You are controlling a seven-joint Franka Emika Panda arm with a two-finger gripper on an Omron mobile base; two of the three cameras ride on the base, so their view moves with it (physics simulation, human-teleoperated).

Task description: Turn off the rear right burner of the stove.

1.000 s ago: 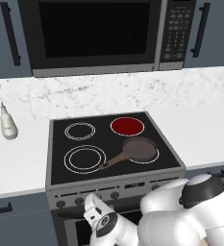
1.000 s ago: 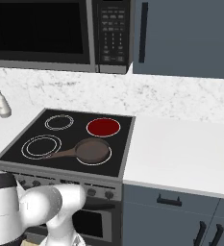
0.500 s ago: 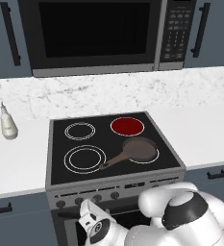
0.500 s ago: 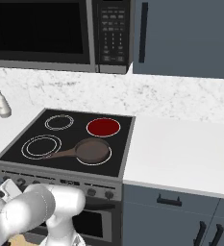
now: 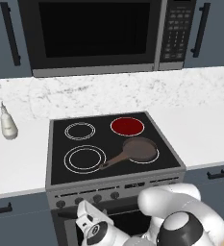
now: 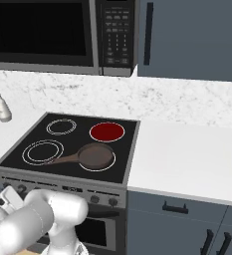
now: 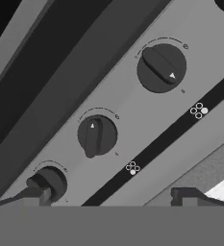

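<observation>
Rear right burner (image 5: 127, 126): glowing red. Gripper (image 7: 114, 198): fingers spread wide, empty, close before stove (image 5: 56, 163) knobs (image 7: 97, 136) for turning one off.

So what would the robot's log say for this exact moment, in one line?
rear right burner: glowing red | pan: front right burner | gripper: open, near stove knobs, touching none | knob: not yet turned
</observation>
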